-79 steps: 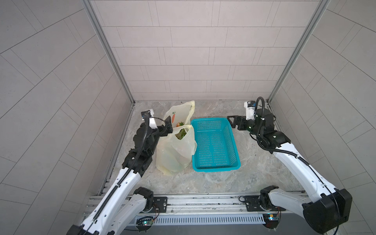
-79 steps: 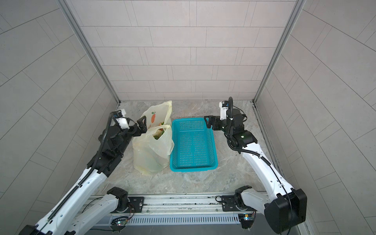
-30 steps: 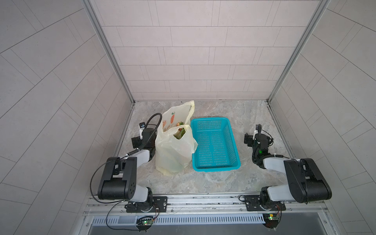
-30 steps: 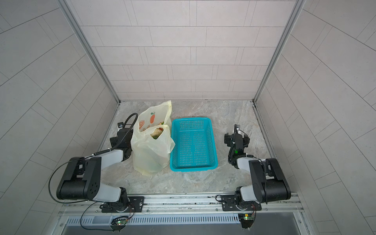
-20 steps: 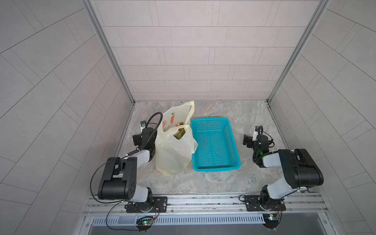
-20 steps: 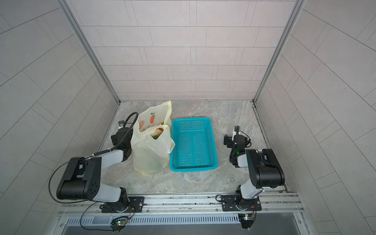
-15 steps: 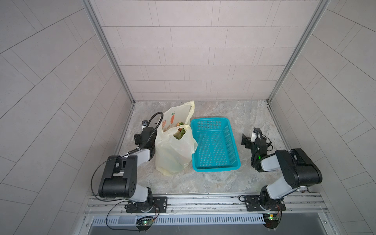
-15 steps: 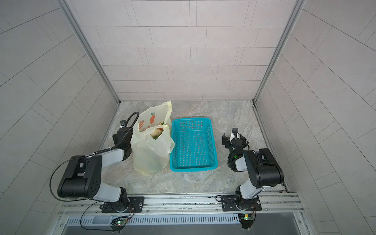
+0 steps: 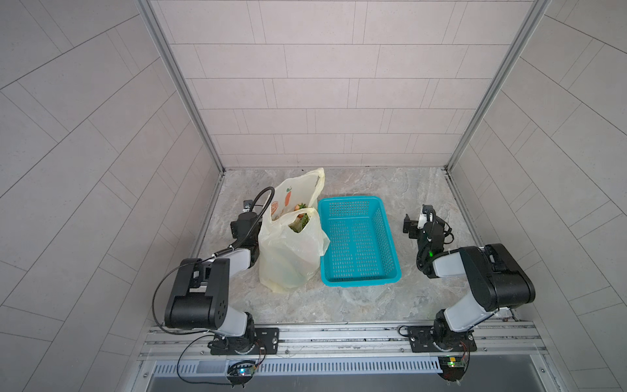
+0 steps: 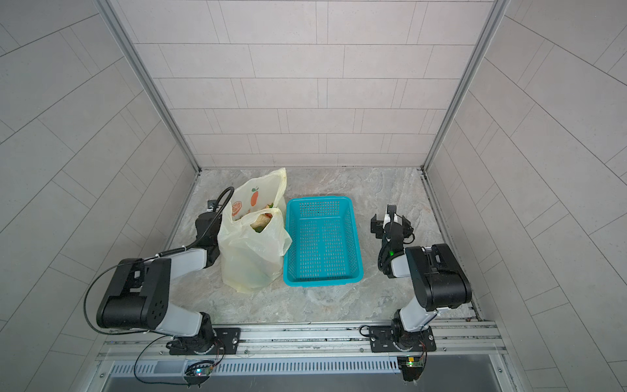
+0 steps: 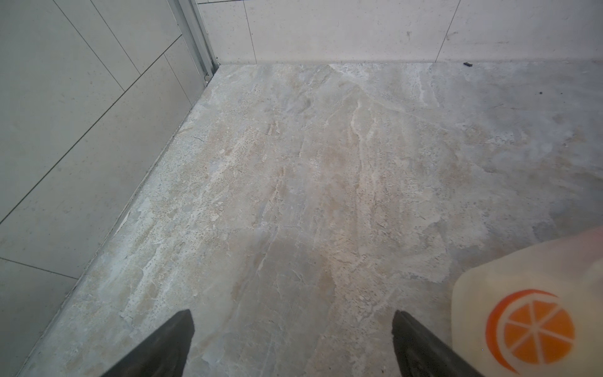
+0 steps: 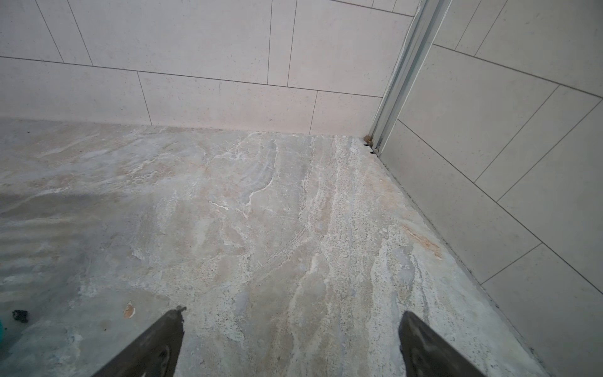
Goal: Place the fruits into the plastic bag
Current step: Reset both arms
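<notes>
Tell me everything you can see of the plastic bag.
The plastic bag is thin, translucent pale yellow, printed with orange fruit pictures. It stands upright, bulging, mouth open, fruits showing inside, one loop handle raised behind. Its side seems to touch the teal basket; the left arm stands close beside it.

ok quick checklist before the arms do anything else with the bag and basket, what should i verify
1. Teal basket holds no fruit: ok.
2. Fruits inside the plastic bag: ok, some show at its mouth; how many, cannot tell.
3. Bag standing upright beside the basket: ok.
4. Left gripper open, holding nothing: ok.
5. Right gripper open, holding nothing: ok.
6. No fruit loose on the table: ok.
</notes>
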`<action>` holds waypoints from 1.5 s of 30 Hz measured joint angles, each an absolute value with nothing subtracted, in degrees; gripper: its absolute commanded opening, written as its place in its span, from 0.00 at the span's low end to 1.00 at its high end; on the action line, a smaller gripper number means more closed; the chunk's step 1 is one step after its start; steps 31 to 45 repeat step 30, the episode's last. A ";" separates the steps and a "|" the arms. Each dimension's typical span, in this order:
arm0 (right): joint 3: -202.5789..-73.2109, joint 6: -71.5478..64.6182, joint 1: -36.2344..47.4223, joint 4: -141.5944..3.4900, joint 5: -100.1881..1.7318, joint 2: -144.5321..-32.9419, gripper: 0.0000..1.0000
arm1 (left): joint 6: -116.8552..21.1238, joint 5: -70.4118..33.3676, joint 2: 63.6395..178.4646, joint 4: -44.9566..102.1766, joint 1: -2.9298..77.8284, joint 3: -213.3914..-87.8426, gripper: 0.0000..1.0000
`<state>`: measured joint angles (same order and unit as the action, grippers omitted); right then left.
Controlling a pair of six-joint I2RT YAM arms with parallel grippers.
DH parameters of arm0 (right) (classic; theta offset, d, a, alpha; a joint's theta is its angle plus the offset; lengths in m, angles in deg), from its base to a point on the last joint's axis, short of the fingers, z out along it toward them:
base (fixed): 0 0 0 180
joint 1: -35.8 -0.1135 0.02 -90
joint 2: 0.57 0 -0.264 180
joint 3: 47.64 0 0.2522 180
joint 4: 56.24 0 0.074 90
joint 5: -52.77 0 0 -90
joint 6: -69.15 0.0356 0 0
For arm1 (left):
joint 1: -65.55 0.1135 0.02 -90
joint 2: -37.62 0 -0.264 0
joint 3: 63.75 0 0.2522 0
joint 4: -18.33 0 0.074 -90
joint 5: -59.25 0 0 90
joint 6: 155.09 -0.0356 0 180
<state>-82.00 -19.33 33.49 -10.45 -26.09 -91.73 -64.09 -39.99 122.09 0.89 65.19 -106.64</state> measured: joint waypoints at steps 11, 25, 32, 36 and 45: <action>-81.59 -19.31 33.49 -13.08 -26.73 -91.73 0.99 | -65.84 -39.66 127.97 -14.08 61.89 -99.25 1.00; -81.61 -19.33 33.49 -13.78 -26.75 -91.73 0.99 | -64.66 -41.30 128.60 -17.23 62.91 -100.60 1.00; -81.65 -19.33 33.49 -13.89 -26.88 -91.73 0.99 | -64.66 -41.30 128.60 -17.36 62.91 -100.60 1.00; -81.65 -19.33 33.49 -13.89 -26.88 -91.73 0.99 | -64.66 -41.30 128.60 -17.36 62.91 -100.60 1.00; -81.65 -19.33 33.49 -13.89 -26.88 -91.73 0.99 | -64.66 -41.30 128.60 -17.36 62.91 -100.60 1.00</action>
